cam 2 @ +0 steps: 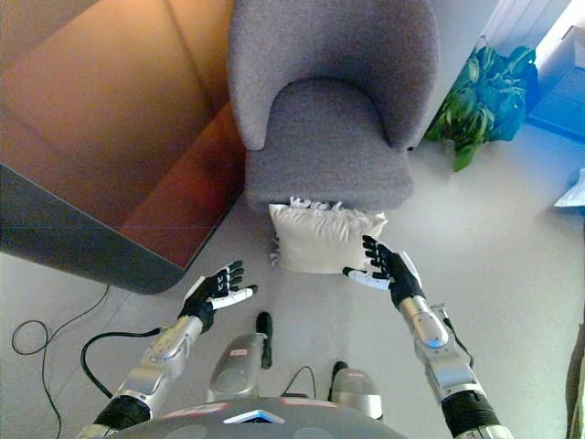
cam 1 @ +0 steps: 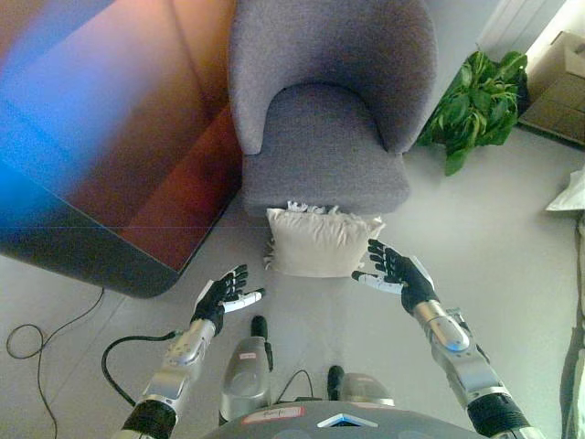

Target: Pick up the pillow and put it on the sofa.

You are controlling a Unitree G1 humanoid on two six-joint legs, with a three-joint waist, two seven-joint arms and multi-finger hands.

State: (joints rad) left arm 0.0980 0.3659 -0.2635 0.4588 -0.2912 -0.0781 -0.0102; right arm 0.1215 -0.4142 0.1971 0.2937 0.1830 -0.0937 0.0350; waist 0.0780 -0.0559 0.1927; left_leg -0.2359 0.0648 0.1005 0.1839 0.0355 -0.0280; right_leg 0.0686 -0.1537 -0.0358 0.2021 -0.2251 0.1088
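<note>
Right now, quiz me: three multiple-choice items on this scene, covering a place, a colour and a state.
1. Where is the pillow?
A. on the seat
B. on the floor against the sofa's front
C. under the plant

2. What colour is the sofa?
A. grey
B. red
C. green

3. How are the left hand and right hand?
A. both clasp the pillow
B. one holds the plant
C. both open, holding nothing

Answers: 1 B, it lies below the seat edge; 2 A, grey fabric; 3 C, fingers spread either side of the pillow.

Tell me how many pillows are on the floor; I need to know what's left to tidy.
1. The cream pillow lies on the floor against the front of the grey sofa, between the two open robot hands. Others could be hidden under the sofa.
</note>
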